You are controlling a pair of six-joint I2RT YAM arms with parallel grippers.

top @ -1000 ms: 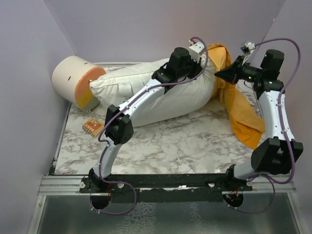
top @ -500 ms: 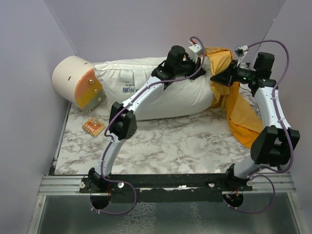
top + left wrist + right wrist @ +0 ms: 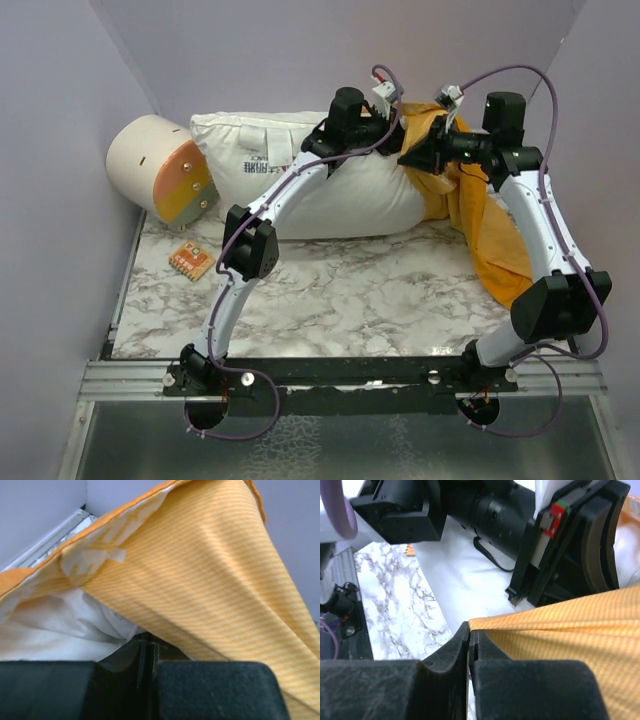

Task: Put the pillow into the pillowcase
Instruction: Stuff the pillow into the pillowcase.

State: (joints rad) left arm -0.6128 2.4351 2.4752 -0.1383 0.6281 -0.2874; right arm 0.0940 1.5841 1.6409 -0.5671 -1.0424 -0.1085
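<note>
Pillow (image 3: 370, 195): lies lengthwise along the far edge of the table (image 3: 350, 290), printed label (image 3: 255, 160) up, near its left end. Most of it is uncovered.

Far left corner: a cream-and-orange cylinder (image 3: 150, 165) on its side, its orange face against the pillow's left end. A small orange tile (image 3: 192, 260) lies near the left edge, apart from both.

My left gripper (image 3: 149, 650): reaches across the pillow to its right end. Jaws closed, with the striped orange cloth running down into the pinch and white pillow fabric just beside it on the left. I record it as gripping the pillowcase (image 3: 490, 230).

My right gripper (image 3: 470, 635): just beside the left one, jaws closed on an edge of the same orange cloth, which pulls taut away to the right.

Pillowcase: gathered over the pillow's right end, white lettering showing on the raised flap. The remainder trails along the right edge of the table toward the near side.
</note>
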